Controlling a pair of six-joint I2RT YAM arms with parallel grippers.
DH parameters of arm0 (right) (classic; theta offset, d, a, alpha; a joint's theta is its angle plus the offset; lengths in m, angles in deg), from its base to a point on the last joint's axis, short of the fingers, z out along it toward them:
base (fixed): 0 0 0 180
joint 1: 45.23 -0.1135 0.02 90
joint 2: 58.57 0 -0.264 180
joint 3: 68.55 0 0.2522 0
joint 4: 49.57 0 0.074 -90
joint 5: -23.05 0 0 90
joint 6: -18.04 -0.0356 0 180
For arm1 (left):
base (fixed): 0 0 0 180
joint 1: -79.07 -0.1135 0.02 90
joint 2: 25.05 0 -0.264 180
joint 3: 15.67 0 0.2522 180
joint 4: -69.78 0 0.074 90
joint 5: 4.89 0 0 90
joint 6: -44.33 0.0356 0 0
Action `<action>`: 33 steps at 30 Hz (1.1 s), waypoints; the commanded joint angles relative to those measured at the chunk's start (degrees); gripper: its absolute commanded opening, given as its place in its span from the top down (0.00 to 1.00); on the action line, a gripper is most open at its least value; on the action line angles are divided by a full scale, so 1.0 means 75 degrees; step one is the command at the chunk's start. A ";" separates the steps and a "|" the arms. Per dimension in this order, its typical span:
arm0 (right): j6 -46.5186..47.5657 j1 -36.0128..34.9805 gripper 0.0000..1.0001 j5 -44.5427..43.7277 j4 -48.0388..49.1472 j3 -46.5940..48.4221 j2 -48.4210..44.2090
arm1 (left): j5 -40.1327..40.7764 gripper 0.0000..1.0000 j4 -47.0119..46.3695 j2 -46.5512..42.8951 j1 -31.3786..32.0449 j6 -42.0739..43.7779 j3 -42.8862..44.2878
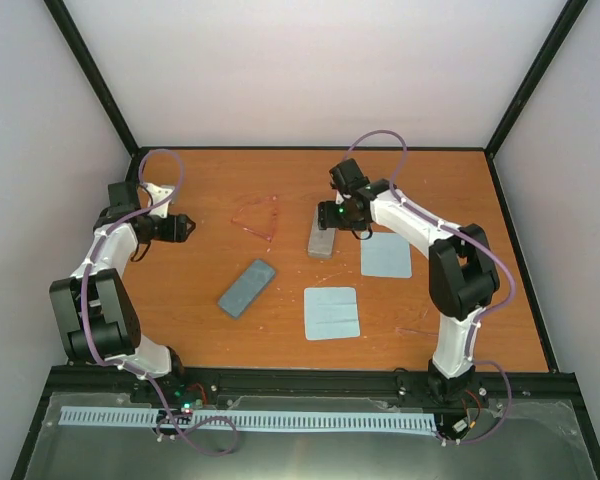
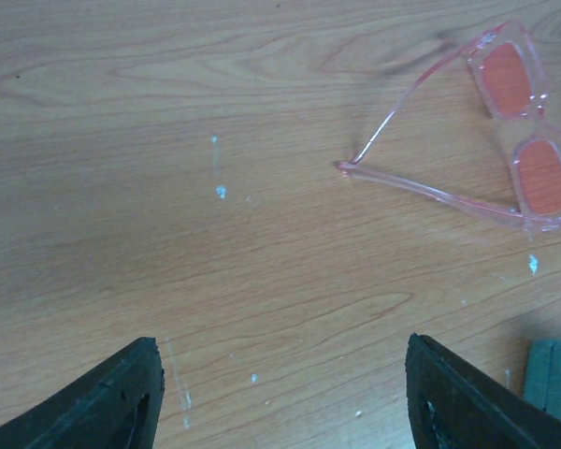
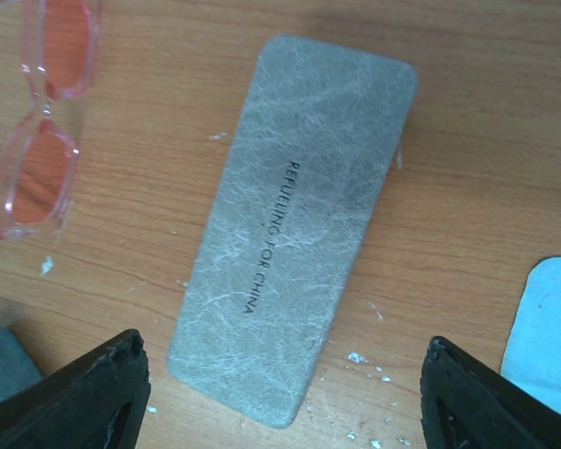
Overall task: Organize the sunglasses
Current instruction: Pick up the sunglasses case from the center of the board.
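Right gripper (image 3: 282,374), wide, above grey scuffed oblong case (image 3: 294,224); blue cloth (image 3: 547,318) at 4 o'clock. Left gripper (image 2: 282,360), wide; pink translucent sunglasses (image 2: 540,176) at 1 o'clock.

Both arms were the same build: white tube-ish links with chunky black joint housings. The left arm (image 1: 105,290) had a lavender cable (image 1: 160,152) looping loosely along it, and the right arm (image 1: 450,270) wore the same sort of cable (image 1: 380,133). A tiny green light (image 1: 325,212) glowed on the right arm's black wrist block, and another green light (image 1: 185,406) sat by the left arm's base among thin wires. Up close, the left gripper (image 2: 280,341) had matte black wedge fingers (image 2: 103,402) narrowing toward the tips. The right gripper (image 3: 280,341) had identical fingers (image 3: 75,402), plain, with no markings I could make out.
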 commanded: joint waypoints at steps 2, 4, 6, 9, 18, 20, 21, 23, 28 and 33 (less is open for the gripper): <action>-0.0351 -0.0081 0.22 -0.0526 -0.0162 -0.0239 -0.0007 | -0.0705 0.27 -0.0365 -0.0162 -0.0006 -0.0265 0.0411; -0.0420 -0.0079 0.22 -0.0665 -0.0065 -0.0478 -0.0285 | -0.0802 0.26 -0.0491 -0.0219 -0.0006 -0.0253 0.0411; -0.0510 -0.0075 0.21 -0.0789 -0.0076 -0.0628 -0.0512 | -0.0900 0.24 -0.0575 -0.0223 -0.0006 -0.0241 0.0400; -0.0600 -0.0140 0.19 -0.0939 -0.0259 -0.0629 -0.0734 | -0.0969 0.21 -0.0593 -0.0134 -0.0006 -0.0242 0.0443; -0.0802 -0.0928 0.09 -0.1701 -0.1593 0.1092 0.0370 | -0.0680 0.16 -0.0816 0.0102 -0.0006 -0.0223 0.0355; -0.0891 -0.1007 0.08 -0.1845 -0.2005 0.1578 0.0817 | -0.0787 0.15 -0.0694 0.0120 -0.0006 -0.0225 0.0445; -0.0921 -0.1030 0.08 -0.1879 -0.2164 0.1776 0.0996 | -0.0845 0.14 -0.0662 0.0114 -0.0006 -0.0233 0.0482; -0.0992 -0.1051 0.08 -0.1933 -0.2447 0.2065 0.1293 | -0.0923 0.13 -0.0652 0.0085 -0.0006 -0.0239 0.0525; -0.1295 -0.1054 0.08 -0.1994 -0.2743 0.2575 0.1903 | -0.0859 0.12 -0.0624 0.0056 -0.0006 -0.0132 0.0638; -0.1495 -0.1065 0.08 -0.2015 -0.2847 0.3098 0.2413 | -0.0797 0.11 -0.0604 0.0008 -0.0006 0.0091 0.0591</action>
